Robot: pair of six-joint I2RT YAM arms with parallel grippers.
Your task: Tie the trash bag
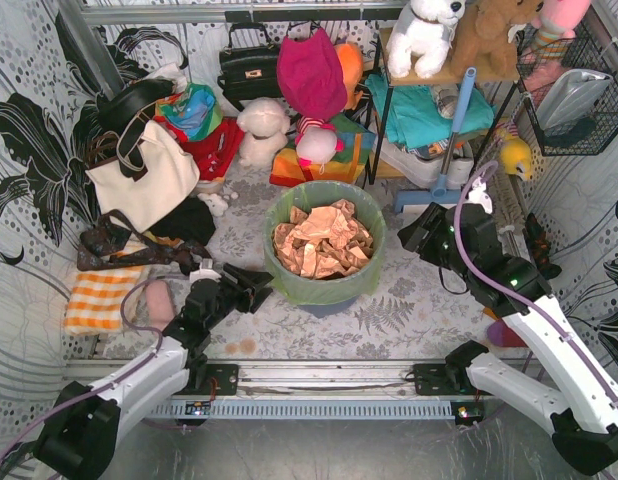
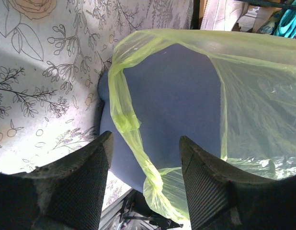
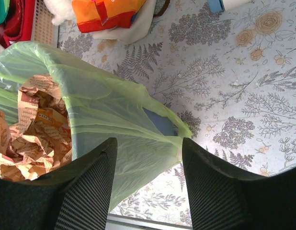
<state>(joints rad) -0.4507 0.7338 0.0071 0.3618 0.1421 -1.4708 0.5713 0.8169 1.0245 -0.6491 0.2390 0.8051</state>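
Observation:
The lime-green trash bag [image 1: 371, 262] lines a round blue-grey bin [image 1: 324, 304] mid-table, its rim folded down over the bin, with crumpled copper-brown paper [image 1: 322, 240] inside. My left gripper [image 1: 259, 283] is open just left of the bin; in the left wrist view [image 2: 144, 143] a twisted green handle strip [image 2: 133, 139] hangs down the bin wall [image 2: 176, 96] between the fingers, untouched. My right gripper [image 1: 411, 232] is open at the bin's right side; in the right wrist view [image 3: 149, 146] the bag's folded flap [image 3: 138, 139] lies between the fingers, with the paper [image 3: 33, 129] to the left.
A cream tote bag [image 1: 144, 175], dark handbags [image 1: 247, 68], plush toys [image 1: 261, 130] and a shelf rack [image 1: 429, 120] crowd the back. An orange-checked cloth [image 1: 97, 295] lies left of my left arm. A wire basket [image 1: 574, 95] hangs on the right wall.

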